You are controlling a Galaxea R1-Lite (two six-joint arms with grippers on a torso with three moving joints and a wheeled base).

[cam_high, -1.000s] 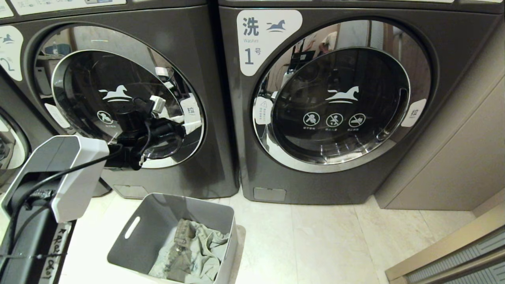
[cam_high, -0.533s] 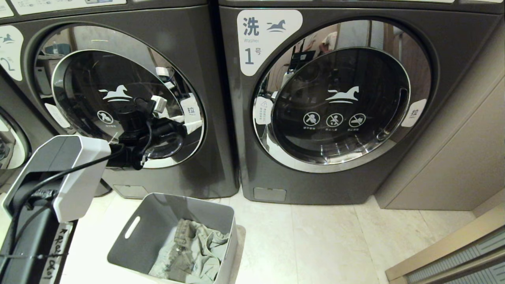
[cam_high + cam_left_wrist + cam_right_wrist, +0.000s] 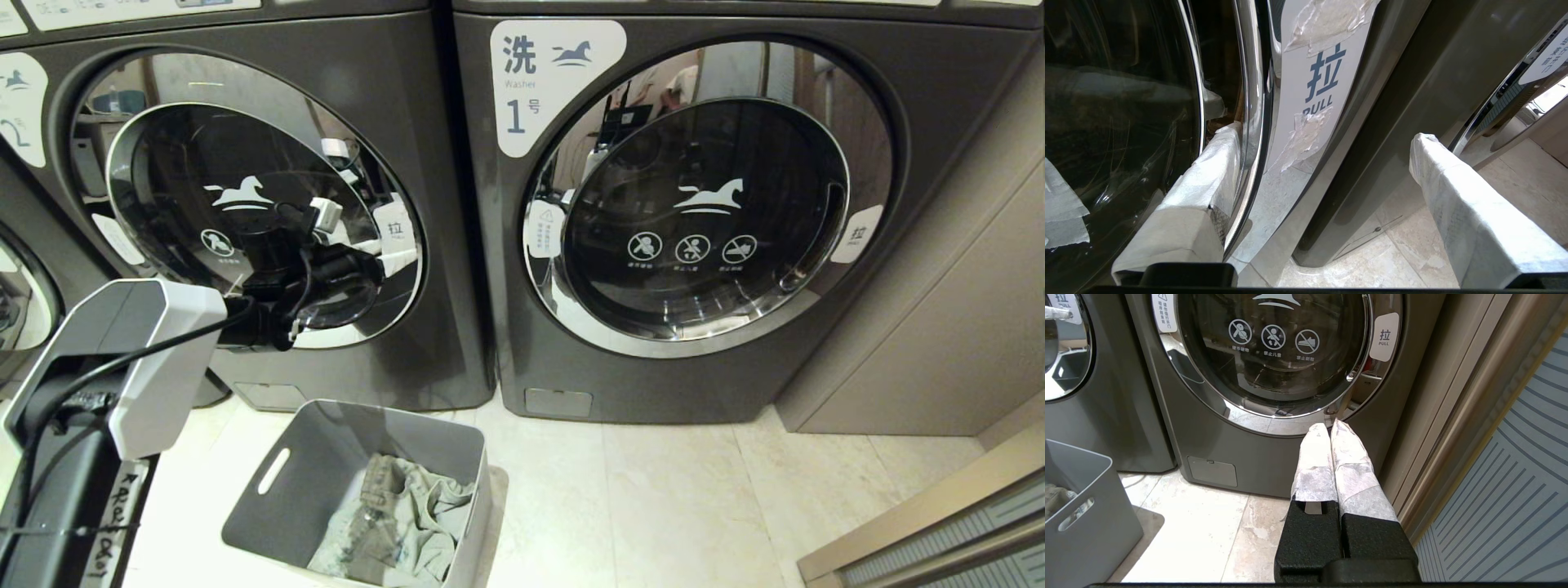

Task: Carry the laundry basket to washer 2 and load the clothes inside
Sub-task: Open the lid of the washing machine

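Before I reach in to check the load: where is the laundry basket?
In the head view the laundry basket sits on the floor, low and left of centre, in front of washer 2, with the clothes lying inside it.

Washer 2 (image 3: 424, 163) – glossy chrome-rimmed glass door; laundry basket (image 3: 326, 465) – smooth matt plastic; clothes (image 3: 400, 523) of washed denim.

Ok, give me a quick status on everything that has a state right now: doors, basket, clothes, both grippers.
washer 2: door shut.
washer 1: door shut.
laundry basket: upright on the floor before washer 2.
clothes: crumpled inside the basket, not yet loaded.
left gripper: open, fingers astride the door's edge at the PULL label.
right gripper: shut, empty, low in front of washer 1.
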